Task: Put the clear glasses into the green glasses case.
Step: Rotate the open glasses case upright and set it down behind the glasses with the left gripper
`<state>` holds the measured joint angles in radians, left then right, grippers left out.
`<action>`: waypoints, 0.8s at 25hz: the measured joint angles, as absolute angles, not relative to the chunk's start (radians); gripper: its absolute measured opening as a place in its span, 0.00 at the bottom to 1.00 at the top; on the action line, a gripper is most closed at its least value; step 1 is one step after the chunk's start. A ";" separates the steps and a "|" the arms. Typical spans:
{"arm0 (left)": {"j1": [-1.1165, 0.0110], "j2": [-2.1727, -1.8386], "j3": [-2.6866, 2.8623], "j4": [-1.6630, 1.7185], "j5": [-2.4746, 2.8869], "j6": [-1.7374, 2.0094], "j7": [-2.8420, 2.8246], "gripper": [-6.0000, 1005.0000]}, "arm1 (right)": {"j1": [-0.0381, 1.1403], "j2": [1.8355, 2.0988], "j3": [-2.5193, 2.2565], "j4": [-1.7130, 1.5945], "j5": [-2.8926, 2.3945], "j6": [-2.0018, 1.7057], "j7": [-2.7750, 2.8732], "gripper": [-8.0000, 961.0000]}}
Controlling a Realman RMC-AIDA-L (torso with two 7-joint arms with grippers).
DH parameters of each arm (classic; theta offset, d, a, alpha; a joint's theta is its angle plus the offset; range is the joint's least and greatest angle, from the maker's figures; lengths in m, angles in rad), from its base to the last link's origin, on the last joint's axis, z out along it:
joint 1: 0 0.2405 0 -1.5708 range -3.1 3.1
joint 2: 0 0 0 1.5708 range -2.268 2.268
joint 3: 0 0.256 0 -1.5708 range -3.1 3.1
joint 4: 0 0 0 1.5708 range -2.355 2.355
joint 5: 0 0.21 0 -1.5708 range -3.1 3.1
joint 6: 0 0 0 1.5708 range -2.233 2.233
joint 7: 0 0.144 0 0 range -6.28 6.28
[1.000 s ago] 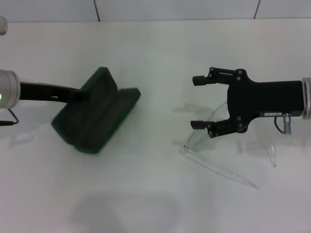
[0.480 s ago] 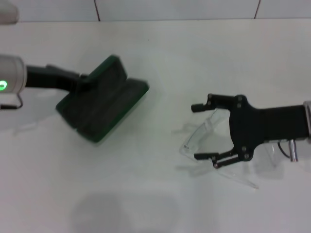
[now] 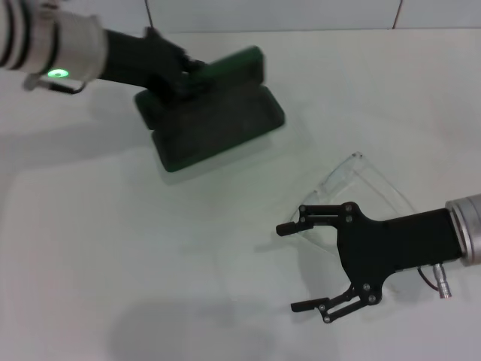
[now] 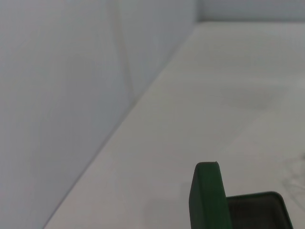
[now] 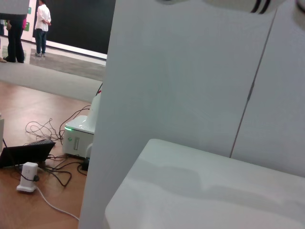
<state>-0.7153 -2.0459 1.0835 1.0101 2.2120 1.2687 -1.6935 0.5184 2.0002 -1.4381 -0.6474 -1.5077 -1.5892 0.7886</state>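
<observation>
The green glasses case (image 3: 214,124) is open, its lid (image 3: 233,69) raised, at the far left of the white table. My left gripper (image 3: 174,79) holds it at the lid's long edge. In the left wrist view the lid's edge (image 4: 207,195) and dark lining (image 4: 257,212) show. The clear glasses (image 3: 331,180) lie on the table at the right, just beyond my right gripper (image 3: 289,267). That gripper is open and empty, and its upper finger (image 3: 301,222) is next to the lens. The right wrist view shows neither object.
The white table (image 3: 150,248) ends at a tiled wall (image 3: 270,13) behind the case. The right wrist view shows a white panel (image 5: 190,71), a table corner (image 5: 157,191), and cables and a device (image 5: 78,138) on the floor beyond.
My left arm has carried the case away from me and to the right, turning it. My right gripper, still open, has moved nearer to me, off the glasses, which now lie beyond it.
</observation>
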 joint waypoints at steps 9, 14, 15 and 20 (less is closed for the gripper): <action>-0.844 -2.079 1.185 0.919 2.316 1.266 -1.601 0.21 | 0.520 2.011 -1.435 -0.643 -1.511 -1.582 0.789 0.86; -0.875 -2.083 1.201 0.878 2.324 1.263 -1.585 0.21 | 0.529 2.012 -1.432 -0.633 -1.512 -1.568 0.791 0.86; -0.875 -2.084 1.201 0.876 2.324 1.259 -1.578 0.21 | 0.529 2.012 -1.432 -0.633 -1.512 -1.565 0.791 0.86; -0.867 -2.087 1.211 0.859 2.321 1.233 -1.554 0.21 | 0.533 2.012 -1.432 -0.633 -1.511 -1.535 0.791 0.86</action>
